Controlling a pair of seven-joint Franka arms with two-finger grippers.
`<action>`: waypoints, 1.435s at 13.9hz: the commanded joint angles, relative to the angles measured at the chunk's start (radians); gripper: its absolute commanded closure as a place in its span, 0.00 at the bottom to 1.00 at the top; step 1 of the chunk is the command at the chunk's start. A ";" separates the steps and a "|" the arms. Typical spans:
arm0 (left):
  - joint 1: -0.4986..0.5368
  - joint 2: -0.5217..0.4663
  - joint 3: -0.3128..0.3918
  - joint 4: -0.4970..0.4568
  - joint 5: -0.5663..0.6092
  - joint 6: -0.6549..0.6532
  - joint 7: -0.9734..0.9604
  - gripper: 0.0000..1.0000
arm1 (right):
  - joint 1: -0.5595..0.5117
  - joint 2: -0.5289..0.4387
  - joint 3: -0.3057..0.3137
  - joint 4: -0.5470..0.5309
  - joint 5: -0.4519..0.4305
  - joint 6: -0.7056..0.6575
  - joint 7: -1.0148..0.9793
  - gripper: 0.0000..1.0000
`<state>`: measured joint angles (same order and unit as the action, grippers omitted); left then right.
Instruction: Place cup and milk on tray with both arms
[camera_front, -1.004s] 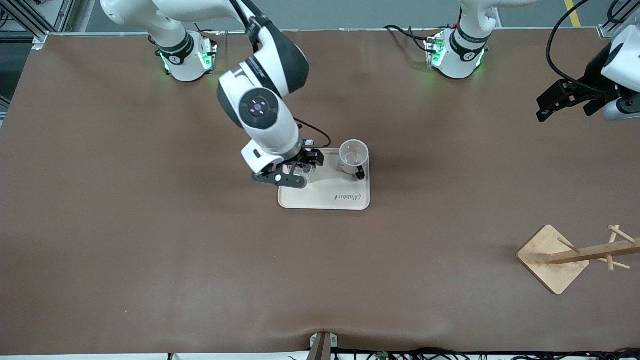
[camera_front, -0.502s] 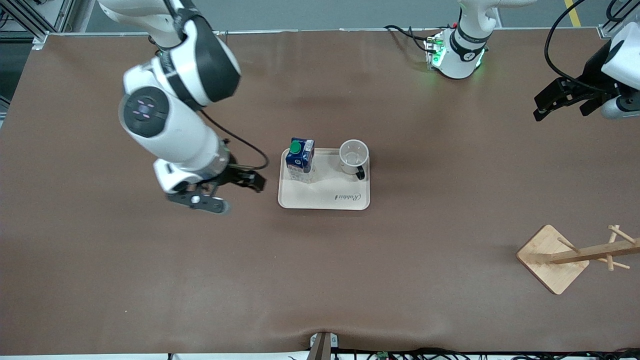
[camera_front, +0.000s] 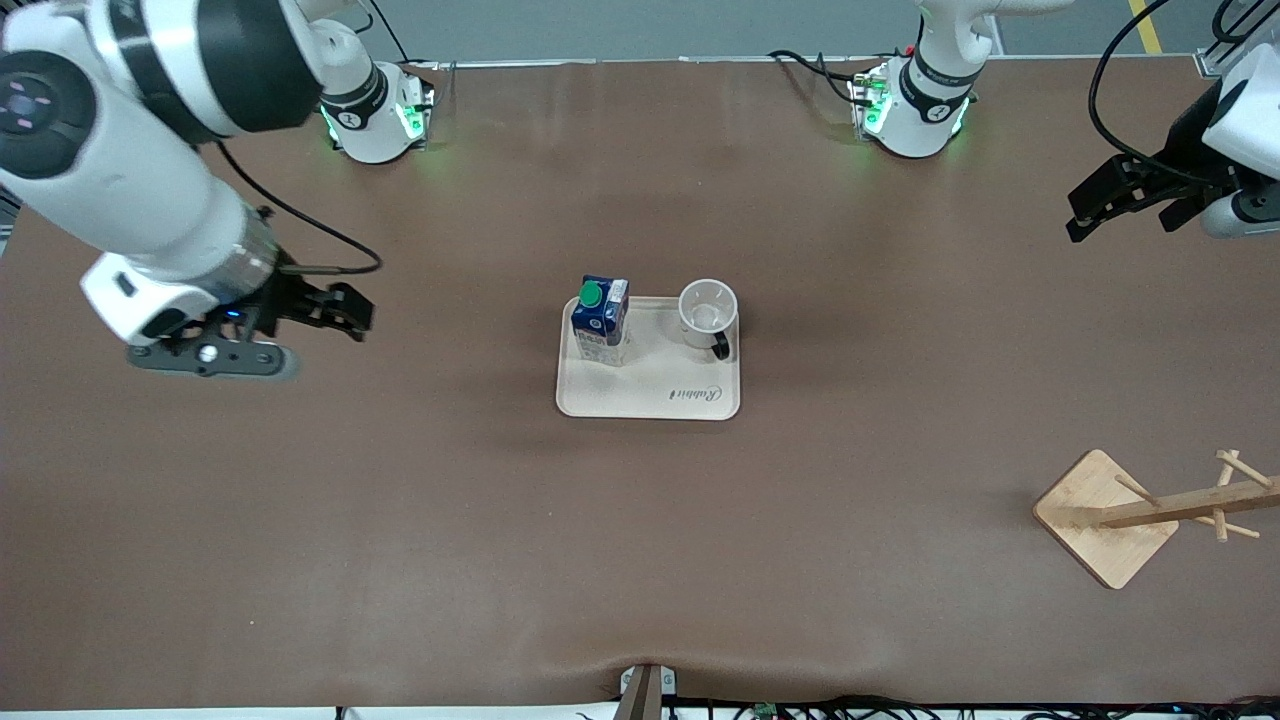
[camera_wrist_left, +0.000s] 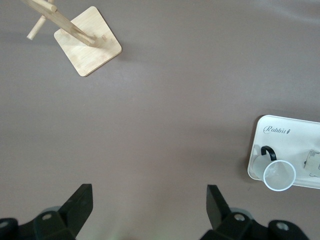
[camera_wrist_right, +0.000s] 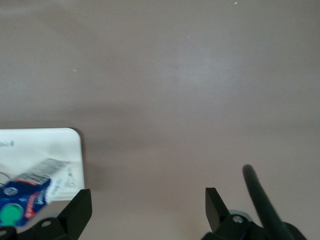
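From the high front camera I see the flat cream rectangular tray with rounded corners and the script word "Rabbit" (camera_front: 648, 385) lying mid-table; the small dark blue and white gable-top milk carton with its round green screw cap (camera_front: 600, 318) stands upright on it, toward the right arm's end; the small white mug with a black loop handle (camera_front: 708, 314) stands upright on the same tray, toward the left arm's end, apart from the carton; both sit on the half of the tray farther from the camera. The right gripper (camera_front: 335, 308) hangs empty over bare table at the right arm's end, well apart from the tray, its black fingers spread; the left gripper (camera_front: 1112, 200) hangs empty over the left arm's end of the table, fingers also apart, the arm waiting. A square wooden rack base with a pegged post (camera_front: 1105, 517) lies nearer the camera at the left arm's end.

In the left wrist view I have the left gripper's two fingers (camera_wrist_left: 80, 202) wide apart with nothing between them; the rack, the tray and the mug show on the brown table below.

In the right wrist view the right gripper's fingers (camera_wrist_right: 79, 210) stand equally wide and empty; one tray corner and the carton's green cap show at the edge.

I judge the task essentially done: both items rest on the tray, neither is gripped; all that seems left is parking the arms.
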<state>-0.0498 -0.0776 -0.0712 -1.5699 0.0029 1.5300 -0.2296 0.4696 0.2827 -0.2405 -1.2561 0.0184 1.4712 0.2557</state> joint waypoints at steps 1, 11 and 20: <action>-0.002 -0.014 0.007 -0.002 -0.017 -0.004 0.009 0.00 | -0.061 -0.109 0.006 -0.118 -0.015 0.000 -0.107 0.00; -0.005 -0.019 0.007 0.001 -0.004 -0.002 -0.004 0.00 | -0.292 -0.237 0.000 -0.356 -0.015 0.081 -0.154 0.00; -0.010 0.005 0.007 0.025 -0.001 -0.004 0.004 0.00 | -0.295 -0.221 0.004 -0.207 -0.028 0.078 -0.159 0.00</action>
<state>-0.0517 -0.0776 -0.0696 -1.5631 0.0029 1.5301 -0.2306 0.1842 0.0697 -0.2408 -1.4848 0.0096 1.5601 0.0998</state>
